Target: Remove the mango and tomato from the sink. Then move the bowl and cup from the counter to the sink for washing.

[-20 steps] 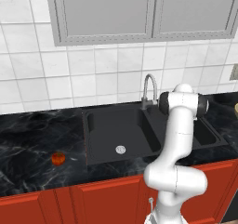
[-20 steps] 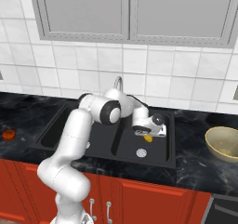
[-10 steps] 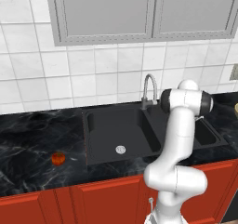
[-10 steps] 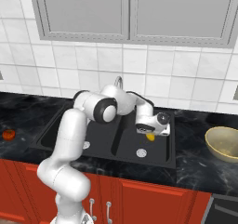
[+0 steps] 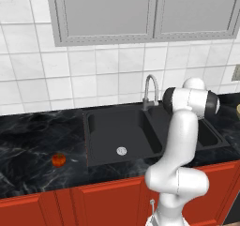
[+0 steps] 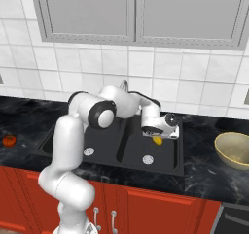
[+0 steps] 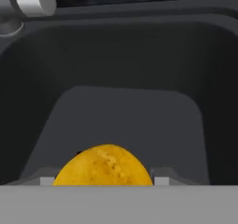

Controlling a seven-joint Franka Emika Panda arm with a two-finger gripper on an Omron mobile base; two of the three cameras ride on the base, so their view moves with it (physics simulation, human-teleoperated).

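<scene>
Left base view: I see the tomato (image 5: 58, 160) resting on the dark counter (image 5: 33, 145), well to the left of the sink (image 5: 124, 138). I judge this placement deliberate, since the task requires it out of the basin. The left basin holds nothing but its drain. The arm's upper links block my sight of the right basin.

Right base view: I have the arm reaching over the sink's right basin, with the gripper (image 6: 158, 139) positioned above the basin floor. The mango (image 6: 157, 140) sits between the fingers, clear of the drain below it, so I judge it is being carried up and out. The bowl (image 6: 234, 149) waits on the counter to the right, near the sink but apart from it. I cannot locate the cup.

Hand view: the mango fills the space between the two finger tips, which stand at its sides. The jaws are moderately wide and closed on the fruit, a spread set by the mango's girth. The faucet (image 7: 28, 0) shows at upper left.
</scene>
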